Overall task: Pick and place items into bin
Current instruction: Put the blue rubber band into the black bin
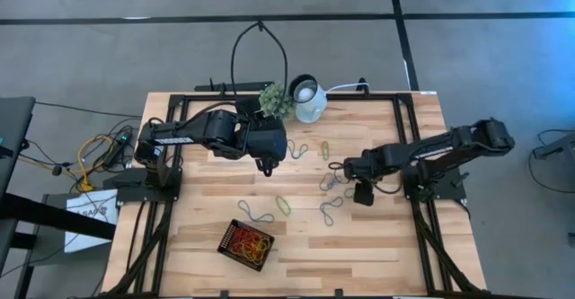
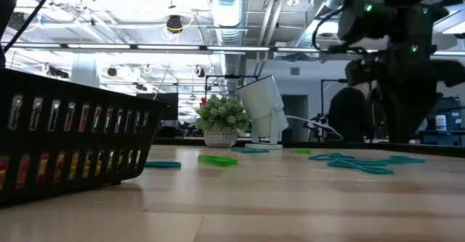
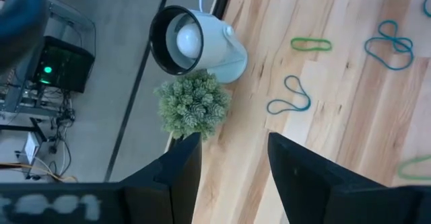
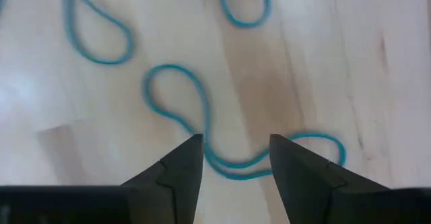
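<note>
Several thin rubber-band items lie flat on the wooden table: teal ones (image 1: 329, 183) (image 1: 331, 212) near my right gripper and green ones (image 1: 284, 205) (image 1: 324, 148). The black bin (image 1: 246, 244) sits near the front edge and holds red and yellow bands. My right gripper (image 4: 232, 140) points down, open. Its fingers stand on either side of a teal band (image 4: 204, 120) without touching it. My left gripper (image 3: 232, 140) hangs open above the table near the plant, holding nothing.
A small green plant ball (image 1: 277, 100) and a white round lamp (image 1: 308, 98) stand at the table's far edge. Black frame rails (image 1: 404, 137) run along the table's sides. In the low view the bin's slotted wall (image 2: 73, 144) fills the left.
</note>
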